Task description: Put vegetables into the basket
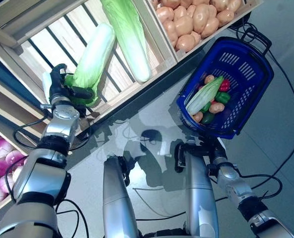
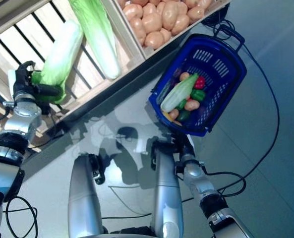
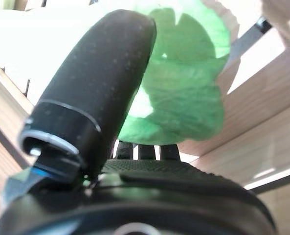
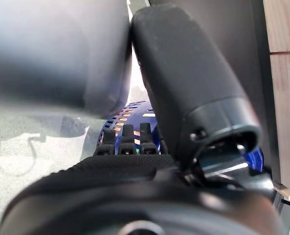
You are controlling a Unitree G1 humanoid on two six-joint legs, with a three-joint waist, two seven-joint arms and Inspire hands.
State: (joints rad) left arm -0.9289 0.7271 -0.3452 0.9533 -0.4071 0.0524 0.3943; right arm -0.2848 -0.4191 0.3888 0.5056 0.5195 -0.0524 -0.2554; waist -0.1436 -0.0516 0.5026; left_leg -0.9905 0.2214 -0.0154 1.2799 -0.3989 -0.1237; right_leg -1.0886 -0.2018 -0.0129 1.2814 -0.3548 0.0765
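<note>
- Left hand: fingers open round the leafy end of a cabbage lying in the wooden crate.
- Right hand: open and empty, near the lower edge of the blue basket (vegetables inside).

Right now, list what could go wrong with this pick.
The left hand is about to grip only the leafy end of a long cabbage, so it may tear or swing when lifted. The blue basket stands on the floor by the right hand and already holds vegetables; a long cabbage might tip out.

A shop: slatted wooden produce crates of potatoes, a blue shopping basket.
</note>
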